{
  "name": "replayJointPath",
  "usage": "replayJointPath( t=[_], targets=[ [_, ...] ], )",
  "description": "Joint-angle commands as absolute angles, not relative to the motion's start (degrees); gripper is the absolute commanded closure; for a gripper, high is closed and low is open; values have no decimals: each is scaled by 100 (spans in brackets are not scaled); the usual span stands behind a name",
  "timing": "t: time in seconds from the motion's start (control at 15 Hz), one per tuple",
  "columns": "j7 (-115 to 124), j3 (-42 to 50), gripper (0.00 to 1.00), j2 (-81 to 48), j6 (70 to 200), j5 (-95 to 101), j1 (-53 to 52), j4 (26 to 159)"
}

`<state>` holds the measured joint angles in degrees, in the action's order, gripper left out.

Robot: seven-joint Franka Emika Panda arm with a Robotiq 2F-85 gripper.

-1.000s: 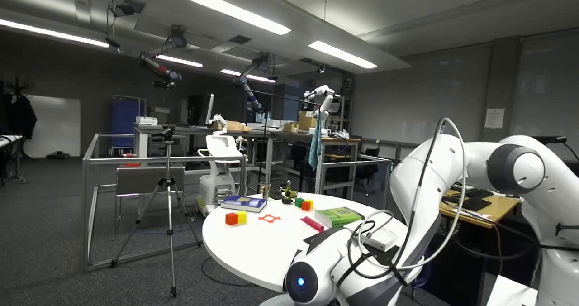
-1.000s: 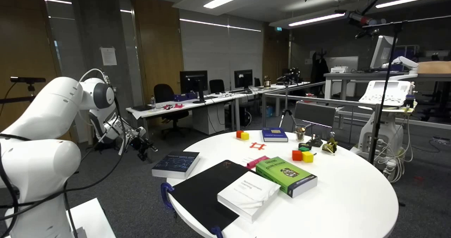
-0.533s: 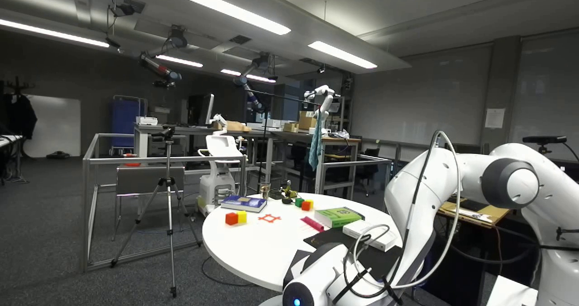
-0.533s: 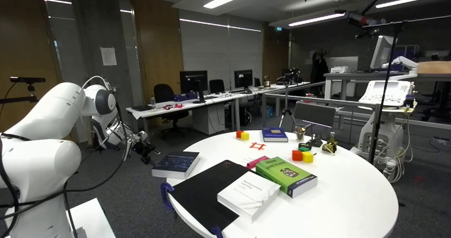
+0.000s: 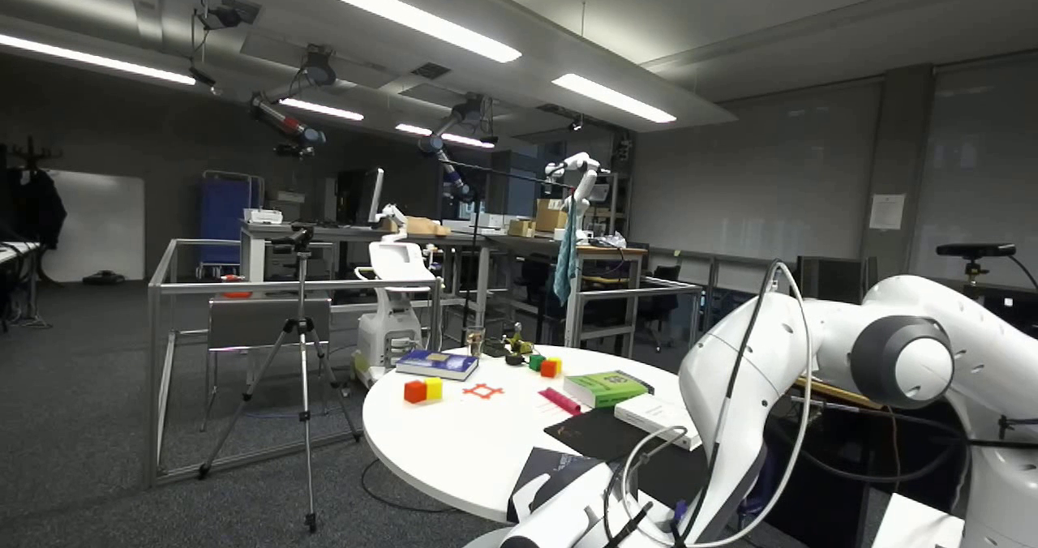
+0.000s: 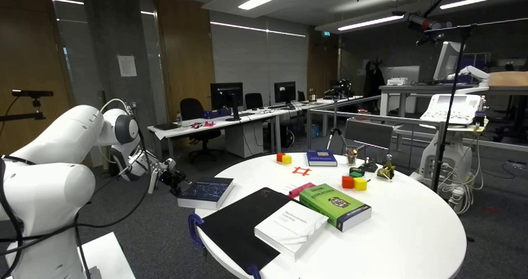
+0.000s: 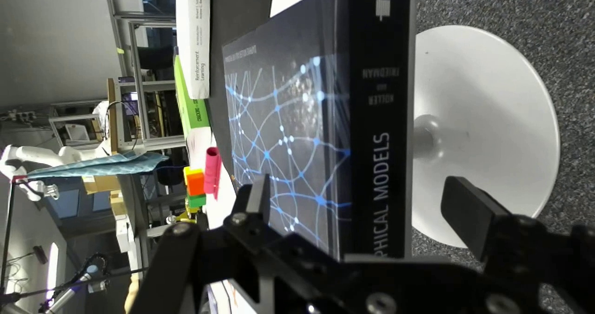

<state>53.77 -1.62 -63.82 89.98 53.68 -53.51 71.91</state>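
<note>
Claw (image 7: 357, 197), spread wide and empty, faces dark book (image 7: 297, 128) jutting past rim of white counter (image 6: 404, 221). Risk: glancing shove could tip it onto carpeted floor (image 6: 156, 237); shallow pinch could slip, given book's thickness.

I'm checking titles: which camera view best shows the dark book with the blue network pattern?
Wrist view: the dark book looms close, "MODELS" legible on its spine, though the gripper covers one end. In an exterior view, its cover and page edges show smaller; in an exterior view, the arm hides part of the book.
</note>
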Motion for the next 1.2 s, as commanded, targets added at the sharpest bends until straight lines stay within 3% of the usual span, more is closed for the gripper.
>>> replayJointPath(
  t=[0.0,1.13],
  targets=[
    [5338,-20,0,-6735,8663,5510,-5545,6672],
    [5083,344,0,-7925,8015,6233,-6075,5651]
  ],
)
